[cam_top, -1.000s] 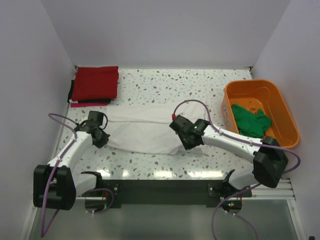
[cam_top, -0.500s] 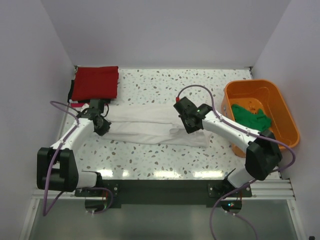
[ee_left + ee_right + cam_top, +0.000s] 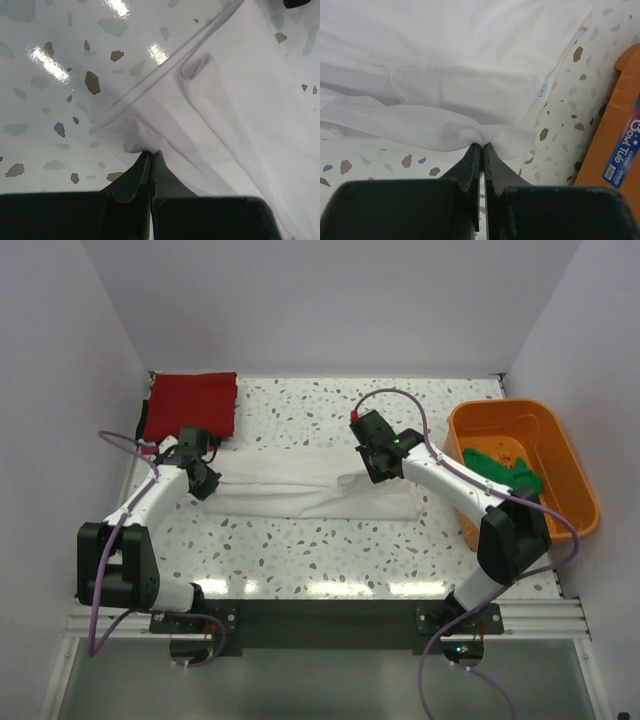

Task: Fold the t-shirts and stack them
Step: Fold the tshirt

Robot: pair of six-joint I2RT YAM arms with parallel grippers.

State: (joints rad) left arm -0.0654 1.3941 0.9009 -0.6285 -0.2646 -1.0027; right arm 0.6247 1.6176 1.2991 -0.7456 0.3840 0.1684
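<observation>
Where each pair of fingers meets, a fold of cloth is pinched. The left gripper (image 3: 151,152) is clamped on the white t-shirt (image 3: 235,100) at the end farthest from the orange tub (image 3: 505,406). The right gripper (image 3: 482,146) is clamped on a bunched hem toward the tub end. Between the grippers the white t-shirt lies on the speckled table (image 3: 300,550) as a long, partly folded strip, its end near the tub. A green t-shirt (image 3: 500,468) lies crumpled inside the tub. A red t-shirt (image 3: 192,405) lies folded in the table corner well apart from the tub.
</observation>
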